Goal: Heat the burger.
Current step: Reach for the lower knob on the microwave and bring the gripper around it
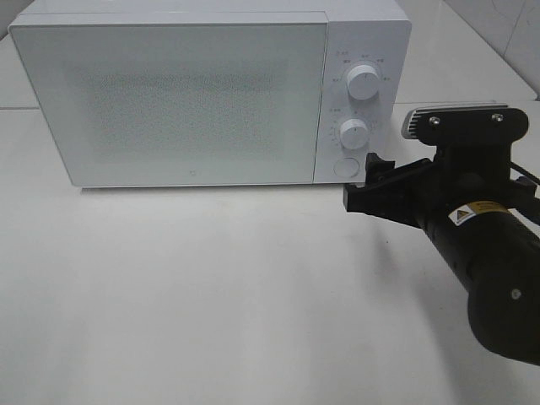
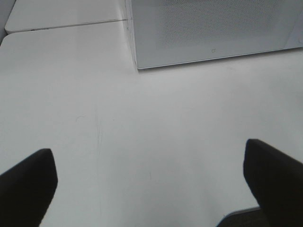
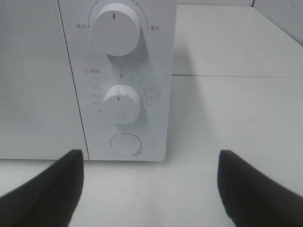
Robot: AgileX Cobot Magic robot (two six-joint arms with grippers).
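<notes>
Burger not in view, perhaps behind shut microwave door [image 1: 169, 101]. Right gripper [image 3: 149, 194] open, facing round button [image 3: 125, 143]; left gripper [image 2: 151, 189] open. Risk of popping door instead of turning timer knob [image 3: 121, 104], from aiming low.

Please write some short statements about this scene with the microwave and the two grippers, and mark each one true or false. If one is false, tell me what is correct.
1. The door of the microwave is closed. True.
2. A burger lies on the table in front of the microwave. False: no burger shows in any view, and the table there is bare.
3. The right gripper is in front of the control panel, open and empty. True.
4. The left gripper holds a plate. False: the left gripper is open over the bare table and holds nothing.
5. The panel has three knobs. False: it has an upper knob, a lower knob and a round button below them.
</notes>
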